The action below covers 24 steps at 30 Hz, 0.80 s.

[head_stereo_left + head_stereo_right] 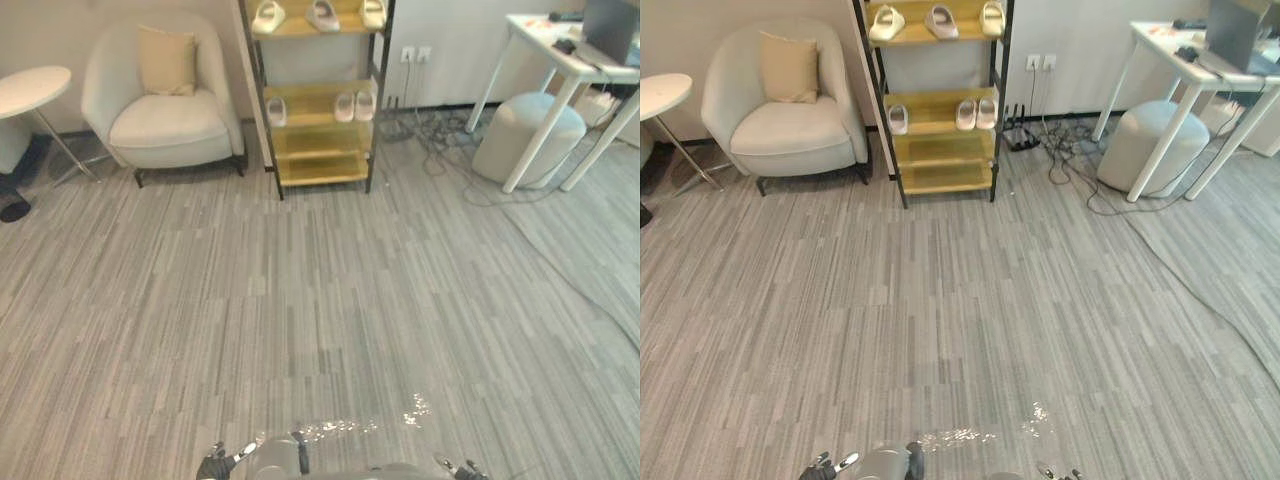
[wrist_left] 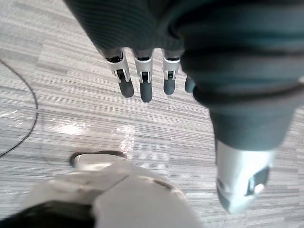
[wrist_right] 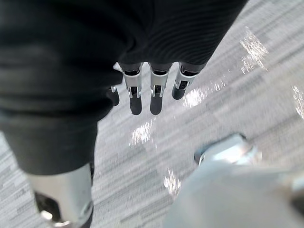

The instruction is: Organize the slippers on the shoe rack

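Left hand [image 2: 145, 83]: fingers straight and relaxed, held nothing, hung over the floor.
Right hand [image 3: 156, 95]: likewise slack and empty.
Slippers [image 1: 322, 14]: six, all on the shoe rack [image 1: 320, 168], three on the top shelf, three on the second.
Armchair [image 1: 165, 110]: one, just left of the rack.

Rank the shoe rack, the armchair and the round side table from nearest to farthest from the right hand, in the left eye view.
1. Shoe rack, ahead, slightly left of the right hand.
2. Armchair, further left.
3. Round side table, far left.
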Motion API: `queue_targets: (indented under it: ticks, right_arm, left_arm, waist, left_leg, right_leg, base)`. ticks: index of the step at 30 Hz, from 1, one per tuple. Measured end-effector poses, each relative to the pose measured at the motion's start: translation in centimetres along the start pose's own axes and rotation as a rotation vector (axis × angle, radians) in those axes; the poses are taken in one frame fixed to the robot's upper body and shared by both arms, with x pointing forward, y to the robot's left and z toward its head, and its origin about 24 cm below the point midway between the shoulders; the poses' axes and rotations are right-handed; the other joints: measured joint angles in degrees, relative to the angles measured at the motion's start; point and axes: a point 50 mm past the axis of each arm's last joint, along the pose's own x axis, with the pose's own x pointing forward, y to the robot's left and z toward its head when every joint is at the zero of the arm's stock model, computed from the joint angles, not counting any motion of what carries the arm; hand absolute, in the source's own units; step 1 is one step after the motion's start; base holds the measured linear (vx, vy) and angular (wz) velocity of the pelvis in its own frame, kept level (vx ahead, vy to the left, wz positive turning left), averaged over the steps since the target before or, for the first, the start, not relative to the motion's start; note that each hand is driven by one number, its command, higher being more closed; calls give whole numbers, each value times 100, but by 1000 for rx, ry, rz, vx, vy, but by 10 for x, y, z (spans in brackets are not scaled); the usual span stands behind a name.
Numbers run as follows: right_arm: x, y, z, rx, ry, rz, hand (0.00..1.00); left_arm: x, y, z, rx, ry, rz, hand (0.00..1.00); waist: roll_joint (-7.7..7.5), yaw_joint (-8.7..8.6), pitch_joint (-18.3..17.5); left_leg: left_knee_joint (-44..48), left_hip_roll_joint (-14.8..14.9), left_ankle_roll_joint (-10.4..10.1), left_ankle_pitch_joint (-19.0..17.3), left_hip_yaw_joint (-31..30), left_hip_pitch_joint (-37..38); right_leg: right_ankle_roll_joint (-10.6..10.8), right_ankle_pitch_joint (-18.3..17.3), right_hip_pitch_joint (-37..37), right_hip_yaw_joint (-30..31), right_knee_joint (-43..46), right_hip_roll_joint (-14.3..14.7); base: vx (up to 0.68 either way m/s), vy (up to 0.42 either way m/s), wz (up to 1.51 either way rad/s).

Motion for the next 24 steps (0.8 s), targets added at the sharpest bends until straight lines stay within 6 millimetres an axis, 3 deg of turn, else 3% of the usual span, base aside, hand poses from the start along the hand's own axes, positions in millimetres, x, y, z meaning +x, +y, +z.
queue_targets:
  ticks: [1, 2, 3, 4, 5, 6, 7, 8, 9, 10, 11, 12, 13, 14, 15, 17, 18, 19, 20, 22, 24]
  right_arm:
    - [0, 0, 1, -5, -8, 3, 0]
    - [0, 4, 6, -13, -34, 16, 0]
    - [0, 6, 11, -19, -57, 26, 0]
    - [0, 7, 12, -17, -62, 33, 0]
    - [0, 11, 15, -15, -75, 49, 0]
    - [1, 14, 19, -19, -86, 56, 0]
    - [2, 16, 23, -18, -97, 62, 0]
    - [2, 18, 26, -17, -110, 66, 0]
    - [2, 21, 29, -15, -124, 74, 0]
    - [3, 23, 31, -13, -129, 79, 0]
    - [3, 27, 33, -13, -135, 89, 0]
    - [3, 29, 33, -20, -132, 95, 0]
    - [3, 31, 28, -30, -117, 102, 0]
    - [4, 29, 35, -29, -131, 94, 0]
    - [7, 25, 41, -58, -139, 84, 0]
    - [8, 26, 45, -59, -146, 84, 0]
    - [7, 27, 44, -60, -146, 87, 0]
    - [7, 31, 43, -66, -142, 99, 0]
    - [6, 34, 41, -87, -140, 113, 0]
    - [6, 35, 38, -73, -126, 121, 0]
    - [5, 36, 34, -36, -118, 122, 0]
  left_arm:
    - [0, 0, -1, 1, 1, 0, 0]
    - [0, 1, -1, 5, 3, 2, 0]
    - [0, 3, 0, 22, 2, 2, 0]
    - [0, 4, 2, 26, 0, 3, 0]
    - [2, 3, 8, 27, -19, -1, 0]
    - [4, 0, 15, 24, -40, -8, 0]
    - [4, -3, 18, 22, -49, -14, 0]
    - [5, -10, 21, 13, -59, -31, 0]
    - [6, -19, 26, 3, -71, -50, 0]
    - [6, -24, 26, -3, -72, -61, 0]
    - [5, -34, 25, -2, -69, -86, 0]
    - [5, -31, 25, 26, -71, -89, 0]
    - [6, -28, 26, 46, -71, -86, 0]
    - [6, -32, 23, 41, -46, -90, 0]
    - [5, -42, 17, 30, -21, -112, 0]
    - [4, -50, 16, -36, -17, -116, 0]
    - [4, -51, 17, -46, -18, -118, 0]
    - [5, -49, 21, -77, -33, -103, 0]
    - [5, -46, 26, -85, -56, -95, 0]
    - [6, -42, 32, -83, -85, -87, 0]
    - [5, -40, 34, -86, -105, -82, 0]
  waist:
    - [0, -4, 0]
    - [-27, -3, 3]
    - [-39, -31, 21]
    - [-43, -58, 26]
    - [-90, -81, 39]
    - [-91, -78, 45]
    - [-65, -84, 67]
    - [-10, -117, 97]
    - [15, -139, 112]
    - [19, -159, 113]
    - [13, -228, 111]
    - [-35, -266, 93]
    - [-149, -293, 98]
    - [49, -282, 88]
    - [299, -283, 74]
    - [481, -282, 120]
    - [487, -282, 130]
    - [455, -289, 163]
    - [382, -252, 246]
    - [317, -230, 294]
    - [261, -159, 295]
  left_leg:
    - [0, -11, 16, -48, 15, 94]
    - [-4, -20, 56, -204, 99, 414]
    - [-14, -15, 85, -329, 118, 658]
    - [-29, -15, 88, -356, 104, 748]
    - [-201, 5, 87, -409, 60, 1073]
    - [-407, 75, 87, -409, 4, 1353]
    - [-536, 130, 86, -408, -18, 1499]
    - [-747, 277, 86, -407, -66, 1787]
    - [-877, 406, 85, -407, -97, 1974]
    - [-946, 468, 85, -407, -114, 2055]
    - [-1031, 563, 85, -407, -175, 2144]
    - [-1081, 540, 75, -404, -267, 2178]
    - [-1105, 424, 51, -409, -412, 2269]
    - [-1072, 633, -34, -457, -552, 2345]
    - [-873, 845, -292, -302, -654, 2292]
    - [-92, 1035, -609, -4, -869, 2005]
    - [203, 1059, -658, 77, -922, 1903]
    - [1546, 1090, -589, 612, -1166, 1365]
    - [2822, 1189, -578, 651, -1246, 802]
    - [3802, 1294, -571, 410, -1021, 124]
    - [3654, 1354, -516, 172, -633, -273]
  right_leg:
    - [109, 38, -72, -7, 282, -4]
    - [542, 321, -427, -6, 1336, -1]
    - [648, 570, -736, -87, 2221, -26]
    - [621, 562, -839, -173, 2507, -55]
    - [454, 481, -1116, -536, 3041, -125]
    - [196, 338, -1321, -887, 3160, -147]
    - [82, 260, -1381, -1069, 3099, -139]
    - [-150, 128, -1500, -1449, 2750, -115]
    - [-246, 90, -1605, -1674, 2193, -71]
    - [-284, 111, -1667, -1733, 1777, -33]
    - [-378, 340, -1763, -1714, 812, 65]
    - [-396, 813, -1716, -1628, -82, 124]
    - [-544, 1790, -1647, -1527, -751, 75]
    - [-618, 1727, -1641, -1582, -580, 239]
    - [-704, 1567, -1490, -1650, -731, 458]
    - [-862, 1395, -1247, -1708, -891, 664]
    - [-883, 1356, -1163, -1714, -936, 690]
    - [-929, 1231, -824, -1704, -1085, 740]
    - [-1011, 1111, -461, -1684, -1250, 768]
    - [-1113, 838, 128, -1650, -1444, 794]
    - [-1004, 785, 483, -1532, -1594, 800]
  base:
    - [442, 204, -32]
    - [390, 103, -27]
    - [471, 103, -21]
    - [408, 8, 0]
    - [423, -40, 8]
    - [434, -58, 8]
    - [427, -91, 12]
    - [441, -122, 18]
    - [439, -138, 20]
    - [451, -176, 25]
    - [430, -225, 29]
    - [435, -242, 33]
    - [463, -286, 10]
    - [475, -265, -8]
    - [479, -268, -24]
    - [505, -254, -10]
    - [437, -222, 2]
    - [348, -186, 0]
    - [325, -171, -2]
    - [335, -150, -3]
    - [298, -49, -27]
